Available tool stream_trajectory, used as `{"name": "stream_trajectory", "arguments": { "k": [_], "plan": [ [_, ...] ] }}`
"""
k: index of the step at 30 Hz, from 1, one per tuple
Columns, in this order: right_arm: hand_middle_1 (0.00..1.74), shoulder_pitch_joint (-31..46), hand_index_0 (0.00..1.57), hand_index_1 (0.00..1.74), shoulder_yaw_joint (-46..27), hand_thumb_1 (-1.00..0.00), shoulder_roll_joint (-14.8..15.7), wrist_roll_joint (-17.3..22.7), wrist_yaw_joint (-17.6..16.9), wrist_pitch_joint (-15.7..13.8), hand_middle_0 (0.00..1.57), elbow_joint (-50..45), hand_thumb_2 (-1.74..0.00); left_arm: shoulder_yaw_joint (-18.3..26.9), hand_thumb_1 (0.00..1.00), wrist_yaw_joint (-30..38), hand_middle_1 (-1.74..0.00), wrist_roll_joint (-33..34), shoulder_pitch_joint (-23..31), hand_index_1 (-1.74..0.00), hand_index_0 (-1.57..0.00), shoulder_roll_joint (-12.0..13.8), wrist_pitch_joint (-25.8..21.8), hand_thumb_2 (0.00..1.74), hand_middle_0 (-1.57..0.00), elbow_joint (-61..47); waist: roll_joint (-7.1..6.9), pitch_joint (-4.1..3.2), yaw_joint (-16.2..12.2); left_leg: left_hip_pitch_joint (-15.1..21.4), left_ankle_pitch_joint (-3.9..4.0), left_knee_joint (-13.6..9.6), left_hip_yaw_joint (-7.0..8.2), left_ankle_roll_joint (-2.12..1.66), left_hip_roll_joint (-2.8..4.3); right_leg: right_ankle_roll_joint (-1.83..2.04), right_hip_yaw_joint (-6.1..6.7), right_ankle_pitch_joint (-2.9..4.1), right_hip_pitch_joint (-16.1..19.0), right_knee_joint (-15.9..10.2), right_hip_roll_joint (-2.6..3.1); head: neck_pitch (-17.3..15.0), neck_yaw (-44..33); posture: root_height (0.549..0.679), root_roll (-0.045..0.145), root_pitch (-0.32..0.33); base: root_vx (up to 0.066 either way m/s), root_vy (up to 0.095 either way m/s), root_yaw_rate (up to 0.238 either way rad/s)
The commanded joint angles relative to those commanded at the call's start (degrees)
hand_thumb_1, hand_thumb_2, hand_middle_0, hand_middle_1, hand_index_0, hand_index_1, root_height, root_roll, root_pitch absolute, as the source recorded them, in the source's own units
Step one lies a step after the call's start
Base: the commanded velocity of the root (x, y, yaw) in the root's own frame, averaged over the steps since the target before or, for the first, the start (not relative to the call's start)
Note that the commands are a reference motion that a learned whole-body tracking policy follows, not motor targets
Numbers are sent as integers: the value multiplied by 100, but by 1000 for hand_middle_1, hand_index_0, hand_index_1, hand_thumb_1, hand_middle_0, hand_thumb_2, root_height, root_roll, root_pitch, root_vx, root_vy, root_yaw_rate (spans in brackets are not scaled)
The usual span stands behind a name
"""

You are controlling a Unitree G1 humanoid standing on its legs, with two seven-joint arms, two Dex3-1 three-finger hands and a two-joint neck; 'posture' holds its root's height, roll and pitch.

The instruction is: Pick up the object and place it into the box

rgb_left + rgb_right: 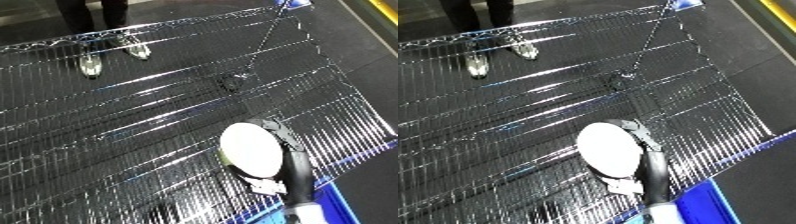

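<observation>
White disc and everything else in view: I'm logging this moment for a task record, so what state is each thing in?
White disc: held up above the wire shelf, not yet in the bin.
Right hand: fingers curled round the disc's edge.
Wire shelf: nothing lying on it where it shows.
Blue bin: only a corner shows at the lower right; contents not visible.
Left hand: not in view.
</observation>
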Motion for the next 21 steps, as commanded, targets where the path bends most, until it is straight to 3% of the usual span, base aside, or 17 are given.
{"name": "stream_trajectory", "arguments": {
  "k": [5,9,13,21],
  "plan": [
    [1044,441,942,1044,-163,-600,145,-27,-172,-178,942,-319,-1044,27,1000,-72,-1740,57,42,-1740,-1570,-95,-78,1740,-1570,40,-48,0,-183,406,-26,-222,163,-12,52,34,107,93,355,-368,36,51,178,644,53,66,-50,71,-135],
    [1044,618,942,1044,-270,-600,176,-13,-267,-257,942,-391,-1044,37,1000,-118,-1740,85,43,-1740,-1570,-136,-118,1740,-1570,101,-59,0,-279,609,-55,-316,243,-14,79,53,162,134,520,-533,29,19,345,647,54,56,-37,82,-154],
    [1044,985,942,1044,-454,-600,171,-51,-411,-344,942,-504,-1044,35,1000,-154,-1740,90,88,-1740,-1570,-214,-179,1740,-1570,151,-17,0,-471,981,-75,-503,399,-26,136,87,275,197,780,-781,-23,-84,775,652,57,37,-34,106,-174],
    [1044,1733,942,1044,-852,-600,51,9,-420,-576,942,-526,-1044,75,1000,-131,-1740,18,258,-1740,-1570,-410,-365,1740,-1570,265,151,-21,-935,1672,-130,-770,721,-57,259,124,485,215,1204,-1069,-107,-509,1482,656,66,-5,-8,143,-227]
  ]
}}
